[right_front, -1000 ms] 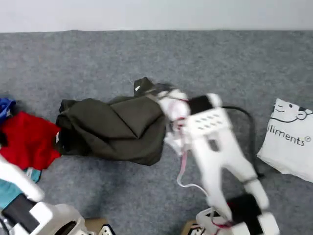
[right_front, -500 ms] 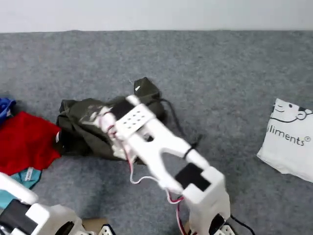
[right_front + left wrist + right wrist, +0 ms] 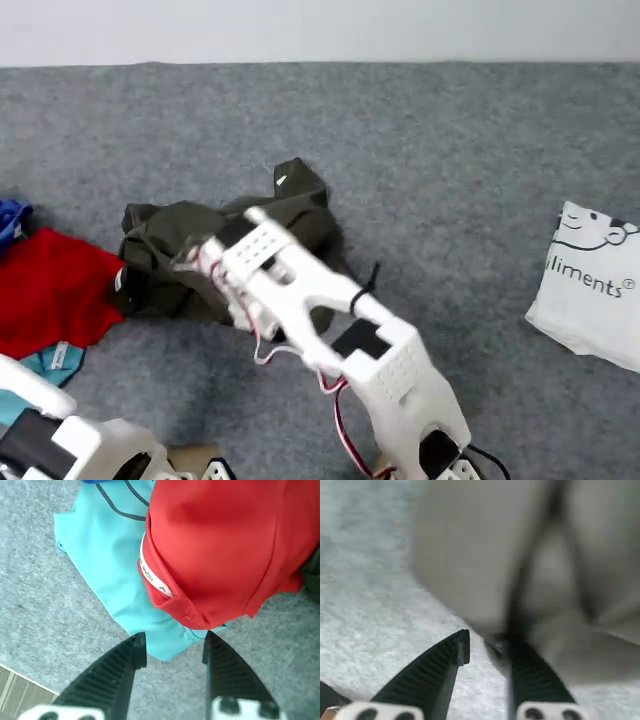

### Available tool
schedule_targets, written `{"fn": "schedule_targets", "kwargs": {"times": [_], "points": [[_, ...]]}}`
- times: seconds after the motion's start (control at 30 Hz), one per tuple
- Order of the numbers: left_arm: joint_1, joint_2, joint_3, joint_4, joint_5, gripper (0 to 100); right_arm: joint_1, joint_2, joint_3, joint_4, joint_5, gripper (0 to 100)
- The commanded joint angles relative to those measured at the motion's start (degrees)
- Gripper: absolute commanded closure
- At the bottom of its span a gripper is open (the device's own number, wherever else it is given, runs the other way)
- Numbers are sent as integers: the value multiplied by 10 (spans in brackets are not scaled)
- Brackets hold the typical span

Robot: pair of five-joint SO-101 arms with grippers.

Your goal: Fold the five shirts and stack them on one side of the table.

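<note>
A crumpled dark olive shirt lies mid-table. My right arm stretches over it, and the right gripper sits low at the shirt's near edge, around the middle. In the right wrist view the right gripper is open, and the blurred shirt hangs close, touching one finger. A red shirt lies at the left on a teal shirt. My left gripper is open above the carpet, just off the teal shirt and the red shirt.
A white printed bag lies at the right edge. A blue garment peeks in at the far left. The left arm's base stands at the lower left corner. Grey carpet covers the table.
My right arm swung from the olive shirt's right side over to its near edge; the shirt is about as wide as before. The left arm barely shifted.
</note>
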Motion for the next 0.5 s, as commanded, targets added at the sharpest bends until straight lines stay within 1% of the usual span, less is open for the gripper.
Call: {"fn": "schedule_targets", "kwargs": {"times": [0.0,0.07,0.17,0.27,0.33,0.4,0.47], "points": [[0,-11,0,-8,-3,808,46,-15,-75,51,-2,980],[2,-11,0,-9,-3,808,61,-23,-110,85,-2,988],[2,-11,0,-11,-3,808,95,-58,-121,88,4,989],[2,-11,0,-10,-3,808,125,-109,-111,89,57,989],[2,-11,0,-7,-3,808,138,-148,-95,89,70,989],[2,-11,0,-7,-3,808,138,-184,-69,88,71,988],[2,-11,0,-7,-2,808,116,-207,-40,88,71,980]]}}
